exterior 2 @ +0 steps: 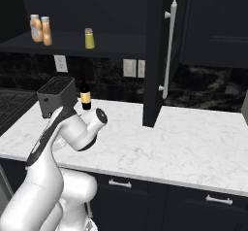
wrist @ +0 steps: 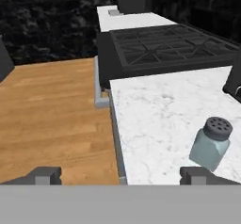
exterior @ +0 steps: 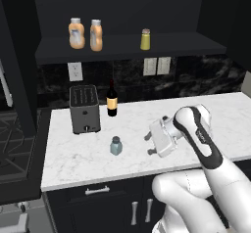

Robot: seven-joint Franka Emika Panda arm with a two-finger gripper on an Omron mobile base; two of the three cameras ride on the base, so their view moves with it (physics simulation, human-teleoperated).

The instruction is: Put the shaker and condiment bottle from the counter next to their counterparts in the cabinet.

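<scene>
The shaker (exterior: 116, 145) is seen upright on the bench (exterior: 147, 114), in front of the toaster (exterior: 84, 108) and just right of it. The hand (exterior: 148, 145) is held to the shaker's right — fingers spread apart, nothing gripped. Two orange bottles (exterior: 77, 33) are shelved in the cabinet (exterior: 122, 46), above the toaster.

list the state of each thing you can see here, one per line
gripper: open, empty, level with the shaker
shaker: upright on the counter, free
two orange bottles: upright on the cabinet shelf
yellow-green shaker: upright on the shelf
wine bottle: upright by the toaster
cabinet door: open
</scene>
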